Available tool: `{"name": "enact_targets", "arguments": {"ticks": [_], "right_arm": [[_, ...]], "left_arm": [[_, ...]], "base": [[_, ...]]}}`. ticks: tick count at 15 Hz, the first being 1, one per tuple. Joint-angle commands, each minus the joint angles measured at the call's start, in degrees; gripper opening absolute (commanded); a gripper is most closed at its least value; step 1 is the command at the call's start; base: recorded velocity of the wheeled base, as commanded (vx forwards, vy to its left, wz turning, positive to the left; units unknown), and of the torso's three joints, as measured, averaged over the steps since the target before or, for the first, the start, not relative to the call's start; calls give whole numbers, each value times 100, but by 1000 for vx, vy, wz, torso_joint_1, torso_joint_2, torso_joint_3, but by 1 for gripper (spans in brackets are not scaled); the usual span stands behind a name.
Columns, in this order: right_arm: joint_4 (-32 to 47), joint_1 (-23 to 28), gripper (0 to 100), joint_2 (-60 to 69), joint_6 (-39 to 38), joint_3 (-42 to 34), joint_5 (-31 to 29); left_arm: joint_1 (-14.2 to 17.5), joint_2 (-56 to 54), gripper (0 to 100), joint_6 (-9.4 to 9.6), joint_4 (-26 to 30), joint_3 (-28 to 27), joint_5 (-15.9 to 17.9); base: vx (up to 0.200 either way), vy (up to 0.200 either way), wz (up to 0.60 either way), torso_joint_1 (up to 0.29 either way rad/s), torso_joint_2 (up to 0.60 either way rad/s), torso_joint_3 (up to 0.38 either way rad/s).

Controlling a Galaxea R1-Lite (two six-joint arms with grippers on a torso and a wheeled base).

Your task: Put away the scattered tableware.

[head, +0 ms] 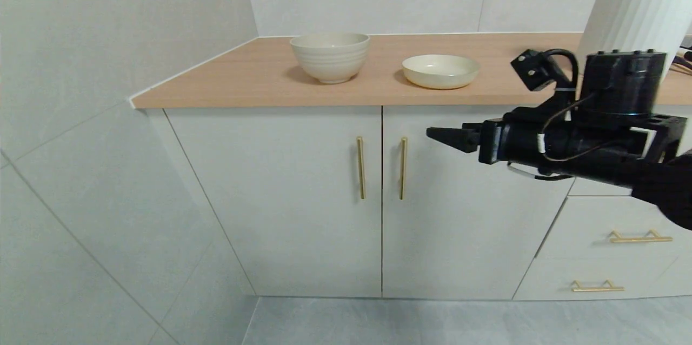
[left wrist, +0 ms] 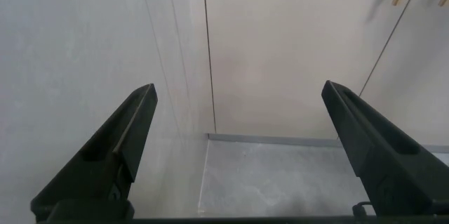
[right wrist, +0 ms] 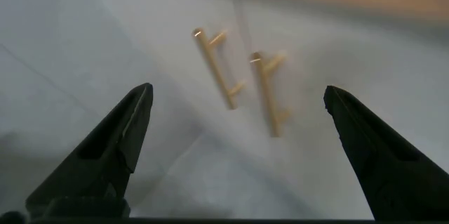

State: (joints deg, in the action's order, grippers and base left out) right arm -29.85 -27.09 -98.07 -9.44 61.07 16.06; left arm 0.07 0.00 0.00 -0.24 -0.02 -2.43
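Observation:
A deep cream bowl (head: 330, 56) and a shallow cream dish (head: 440, 70) stand apart on the wooden countertop (head: 243, 83). Below the counter's edge my right gripper (head: 440, 137) hangs in front of the white right-hand cabinet door (head: 459, 215), pointing toward the two gold door handles (head: 360, 167) and a short way from them. In the right wrist view this gripper (right wrist: 237, 90) is open and empty, with both handles (right wrist: 266, 94) ahead of it. My left gripper (left wrist: 238, 87) is open and empty too, held back from the cabinet and facing its lower part and the grey floor (left wrist: 280, 182).
A white ribbed cylinder (head: 638, 4) stands at the counter's right end. To the right of the doors are drawers with gold handles (head: 640, 237). A tiled wall (head: 81, 145) closes off the left side. Both cabinet doors are closed.

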Motion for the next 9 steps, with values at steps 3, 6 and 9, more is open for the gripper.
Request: {"name": "enact_targets", "arguments": {"ticks": [3, 6, 9], "right_arm": [[-47, -332, 100, -994, -278, 379, 56], [-64, -359, 100, -1267, -296, 493, 20], [-266, -359, 100, -1434, -304, 528, -15]], "left_arm": [[1, 0, 100, -9, -2, 2, -4], [1, 0, 100, 0, -2, 2, -4], [1, 0, 100, -9, -2, 2, -4]], "base": [[0, 0, 0, 0, 0, 0], [0, 0, 0, 0, 0, 0], [0, 0, 0, 0, 0, 0]]}}
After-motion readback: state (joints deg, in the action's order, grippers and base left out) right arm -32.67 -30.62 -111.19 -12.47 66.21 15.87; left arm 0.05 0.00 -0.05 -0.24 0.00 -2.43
